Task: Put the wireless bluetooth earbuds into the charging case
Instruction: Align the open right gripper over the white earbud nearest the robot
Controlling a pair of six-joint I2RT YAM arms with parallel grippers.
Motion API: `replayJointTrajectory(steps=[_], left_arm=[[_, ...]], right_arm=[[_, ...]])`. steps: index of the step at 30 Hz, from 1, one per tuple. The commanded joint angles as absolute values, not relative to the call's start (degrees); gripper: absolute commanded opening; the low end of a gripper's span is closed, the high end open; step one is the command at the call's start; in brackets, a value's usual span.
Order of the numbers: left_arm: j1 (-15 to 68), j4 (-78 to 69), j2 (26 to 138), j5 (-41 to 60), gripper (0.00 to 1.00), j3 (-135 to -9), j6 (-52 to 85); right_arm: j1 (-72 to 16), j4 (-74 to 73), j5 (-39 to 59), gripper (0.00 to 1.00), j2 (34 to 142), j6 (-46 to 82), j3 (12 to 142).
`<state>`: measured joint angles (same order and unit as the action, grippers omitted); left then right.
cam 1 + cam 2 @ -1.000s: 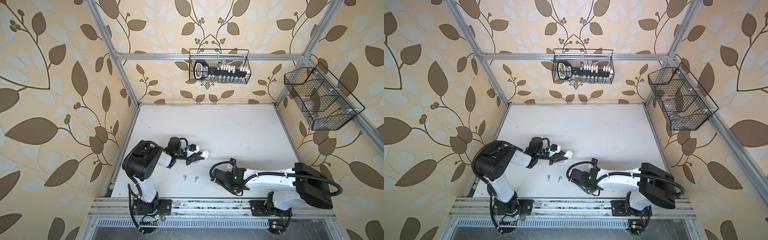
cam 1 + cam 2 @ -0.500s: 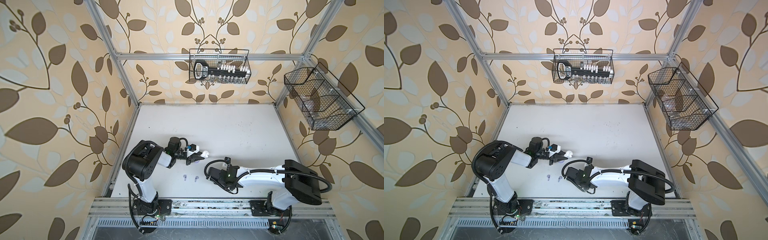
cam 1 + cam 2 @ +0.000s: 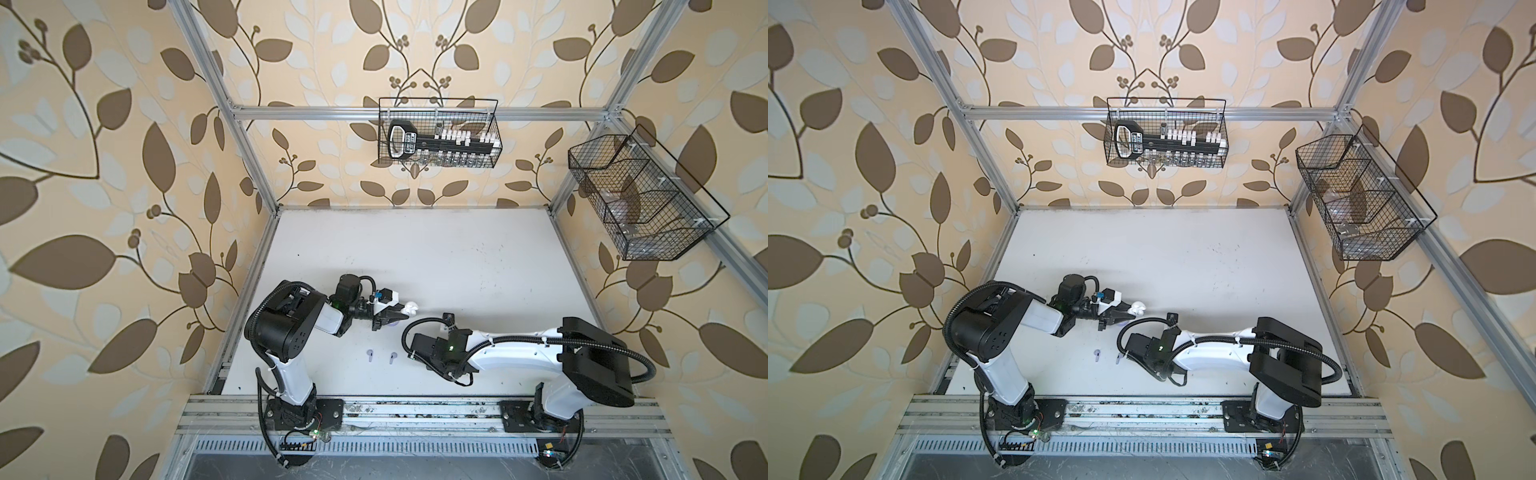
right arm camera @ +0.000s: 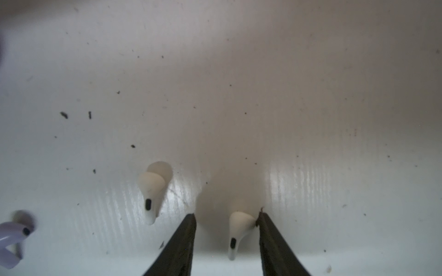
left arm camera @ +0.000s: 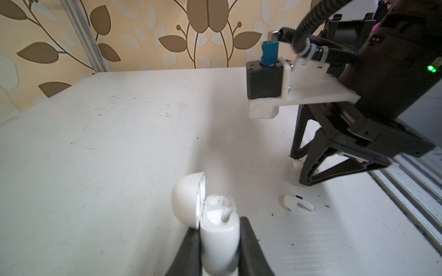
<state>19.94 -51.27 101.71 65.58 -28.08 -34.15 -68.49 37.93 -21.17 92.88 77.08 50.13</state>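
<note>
My left gripper [image 5: 218, 224] is shut on the white charging case [image 5: 218, 239], whose lid stands open; its wells are empty. In both top views the case [image 3: 409, 308] [image 3: 1137, 308] sticks out of that gripper. My right gripper [image 4: 226, 215] is down at the table, open, with a white earbud [image 4: 239, 229] lying between its jaws and touching one finger [image 4: 270, 234]. A second white earbud [image 4: 153, 191] lies just outside the other finger. The left wrist view shows this earbud [image 5: 296, 202] near the right gripper's fingers [image 5: 308, 165].
Two lavender earbuds [image 3: 370, 354] [image 3: 393, 356] lie on the white table [image 3: 415, 249] left of the right gripper; one shows in the right wrist view [image 4: 12, 239]. Wire baskets hang on the back wall [image 3: 438, 133] and right wall [image 3: 640, 199]. An aluminium rail [image 3: 415, 411] runs along the front.
The right arm has reached left across the front of the table toward the earbuds. The left arm has stayed still with the case.
</note>
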Motion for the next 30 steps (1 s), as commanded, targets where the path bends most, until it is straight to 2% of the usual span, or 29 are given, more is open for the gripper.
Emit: replayJointTrajectory(steps=[1, 30], left_arm=[[20.5, -53.6, 99.5, 66.2, 0.0, -27.7, -34.5], [20.6, -53.5, 99.6, 66.1, 0.0, -27.9, -34.2]], right_arm=[[-68.6, 40.3, -21.4, 0.43, 94.5, 75.8, 51.8], [-68.0, 40.7, -21.2, 0.36, 94.6, 73.5, 51.2]])
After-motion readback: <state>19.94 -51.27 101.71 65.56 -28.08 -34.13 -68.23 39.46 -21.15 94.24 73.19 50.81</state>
